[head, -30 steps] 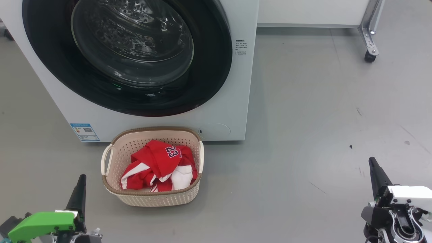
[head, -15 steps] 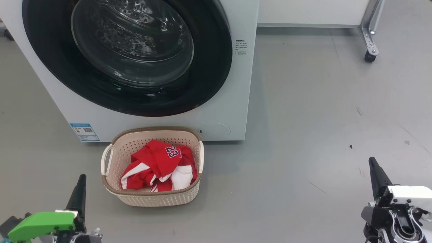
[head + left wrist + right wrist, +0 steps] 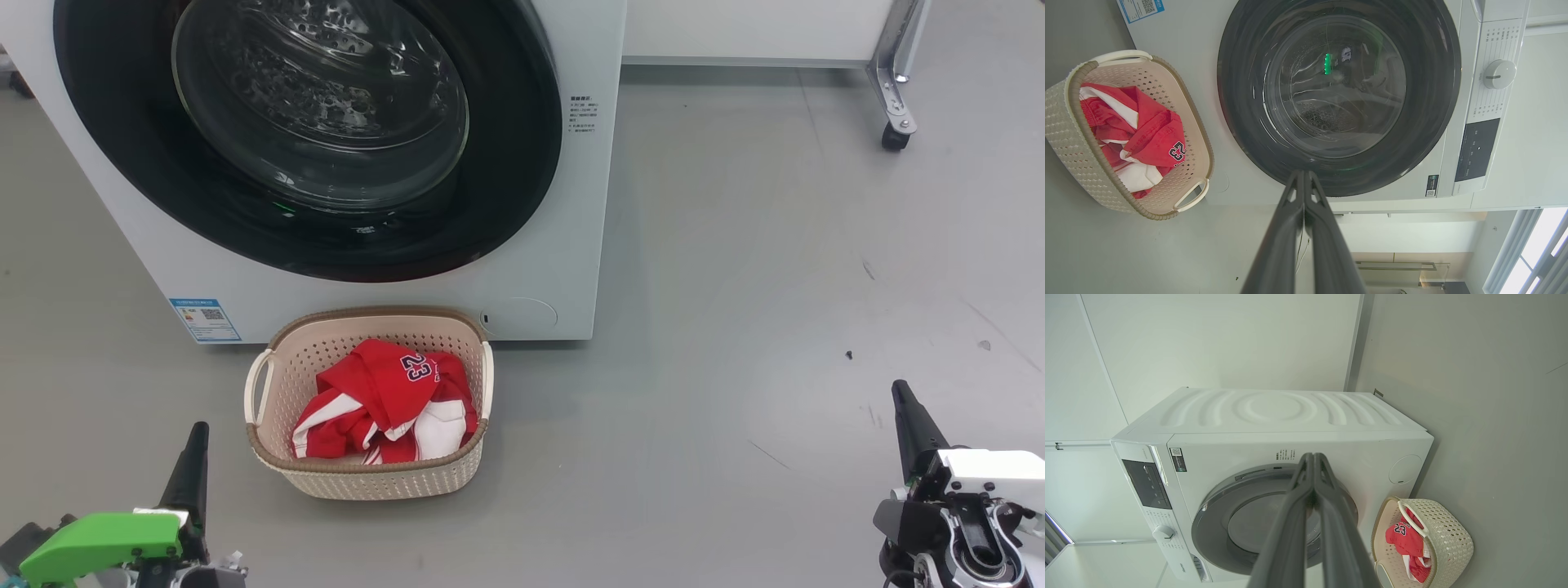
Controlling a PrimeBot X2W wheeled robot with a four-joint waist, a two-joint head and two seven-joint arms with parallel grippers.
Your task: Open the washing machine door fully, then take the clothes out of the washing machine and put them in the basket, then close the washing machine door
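Clothes [image 3: 369, 406] in bskt [image 3: 375, 483] before washer [image 3: 581, 245]

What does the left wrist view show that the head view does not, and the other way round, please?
The left wrist view adds the control dial, the dark control panel and a bright window. The head view adds a metal leg with a caster, and the right gripper, shut. Both share the closed washing machine door, the basket with the clothes in it, the blue label and the shut left gripper.
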